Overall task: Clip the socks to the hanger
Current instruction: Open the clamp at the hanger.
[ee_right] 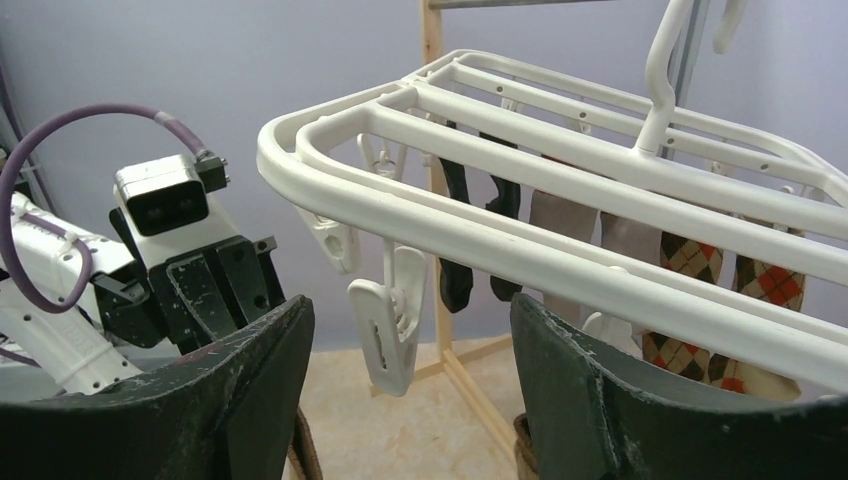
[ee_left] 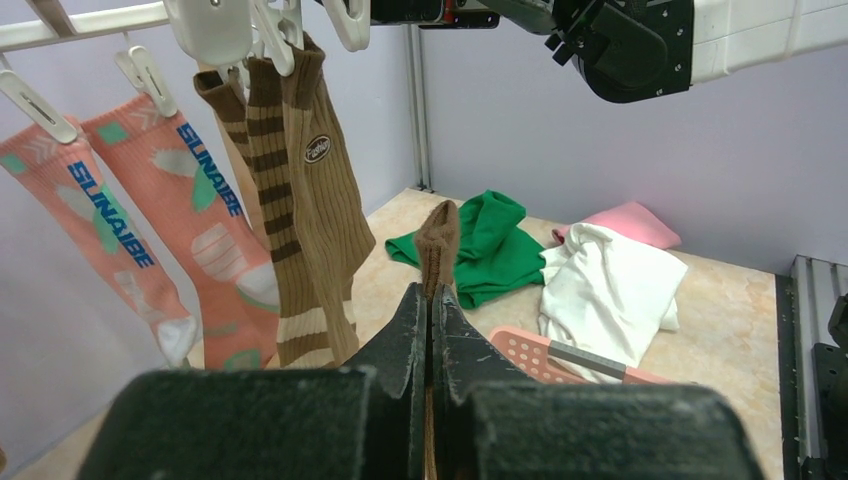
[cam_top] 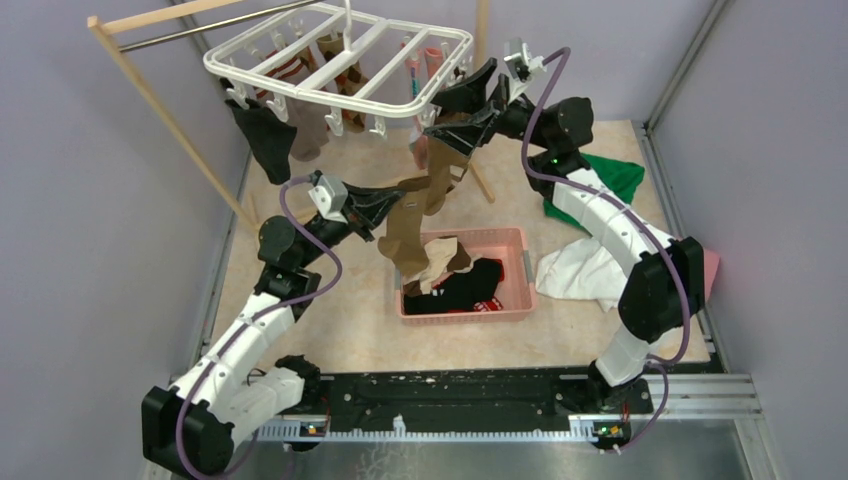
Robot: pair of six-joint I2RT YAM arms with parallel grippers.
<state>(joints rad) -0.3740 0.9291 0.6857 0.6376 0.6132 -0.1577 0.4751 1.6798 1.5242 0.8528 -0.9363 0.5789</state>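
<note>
The white hanger [cam_top: 340, 60] hangs at the back with black [cam_top: 262, 140], beige [cam_top: 305, 135], argyle [cam_top: 350, 85] and pink [cam_top: 420, 70] socks clipped on. My left gripper [cam_top: 392, 208] is shut on a plain brown sock [cam_top: 432, 185], which hangs over the basket. In the left wrist view the sock [ee_left: 438, 235] sticks up past the closed gripper [ee_left: 431, 292]. My right gripper [cam_top: 452, 128] is partly open at the sock's upper end, under the hanger's front right corner. In the right wrist view an empty clip [ee_right: 392, 320] dangles between its fingers, with brown sock edges [ee_right: 300, 450] below them.
A pink basket [cam_top: 465, 316] holding more socks [cam_top: 470, 285] sits mid-table. Green [cam_top: 615, 175], white [cam_top: 580, 270] and pink [cam_top: 710, 270] cloths lie at the right. The wooden rack [cam_top: 170, 120] stands at the back left. Pink-teal [ee_left: 200, 220] and striped [ee_left: 270, 200] socks hang near my left gripper.
</note>
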